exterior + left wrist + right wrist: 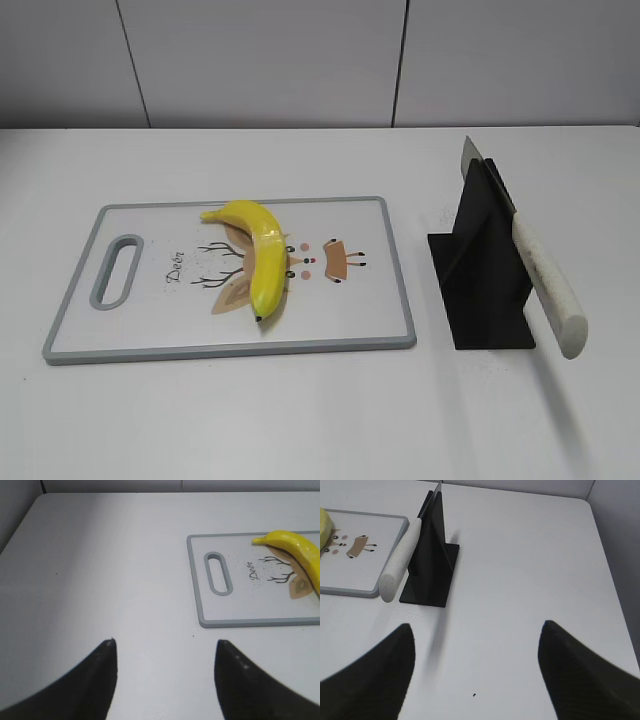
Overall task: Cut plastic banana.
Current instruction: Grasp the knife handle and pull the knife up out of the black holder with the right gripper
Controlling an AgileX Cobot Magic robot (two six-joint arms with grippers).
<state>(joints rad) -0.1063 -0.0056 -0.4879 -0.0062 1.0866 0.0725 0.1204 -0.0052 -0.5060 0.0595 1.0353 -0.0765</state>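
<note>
1. Because the task is a cut, the banana point(257, 252) is lying flat on the cutting board point(380, 330), roughly at its middle and running from the far edge toward the near edge, with its tip pointing at the near side. Judging from that, it is sitting ready for a blade coming down across it.

2. While nothing is gripping it, the knife point(540, 268) is resting in the black stand point(480, 275) to the right of the board, blade slotted in at the far end and white handle point(400, 555) sticking out toward the near side, free to be grasped.

3. Since neither arm is showing in the exterior view, both are hanging back at the near edge of the counter point(300, 420).

4. The left gripper point(165, 655) is hovering over bare counter with its fingers point(102, 680) apart and holding nothing; the board's handle slot point(218, 573) is lying ahead and to its right.

5. The right gripper point(475, 645) is likewise hovering with fingers point(575, 675) spread wide and empty, the knife handle ahead on its left.

6. Nothing is standing between the right gripper and the handle. The stand is sitting just beside the board's right edge, which could crowd a sideways approach.
</note>
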